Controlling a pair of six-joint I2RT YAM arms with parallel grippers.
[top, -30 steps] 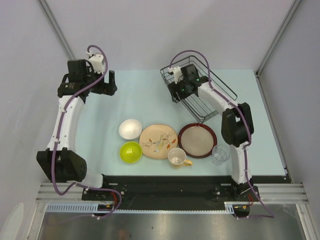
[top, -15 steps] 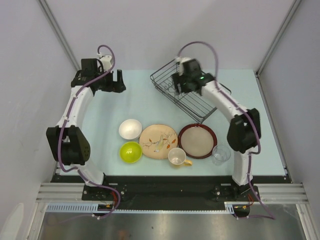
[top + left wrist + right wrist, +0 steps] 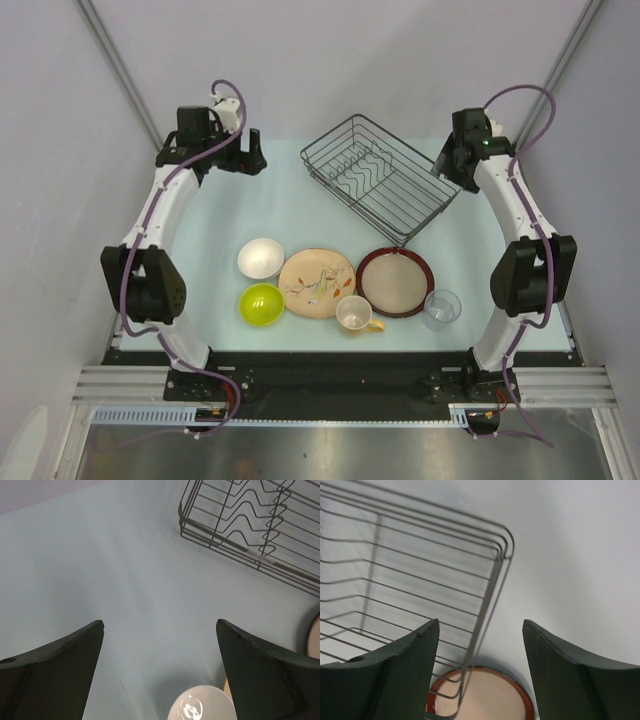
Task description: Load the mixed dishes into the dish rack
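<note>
While left jaws and right jaws hang wide open at the far corners, the black wire dish rack point(image 3: 380, 178) sits far-centre on the bench point(image 3: 300, 210), six dishes point(image 3: 317, 283) clustered near, outside it.

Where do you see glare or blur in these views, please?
Left wrist: bright glare spot inside the white bowl, fingers dark silhouettes; right wrist: dish rack wires soft toward the left; top external: even light, faint shadows, sharp.
</note>
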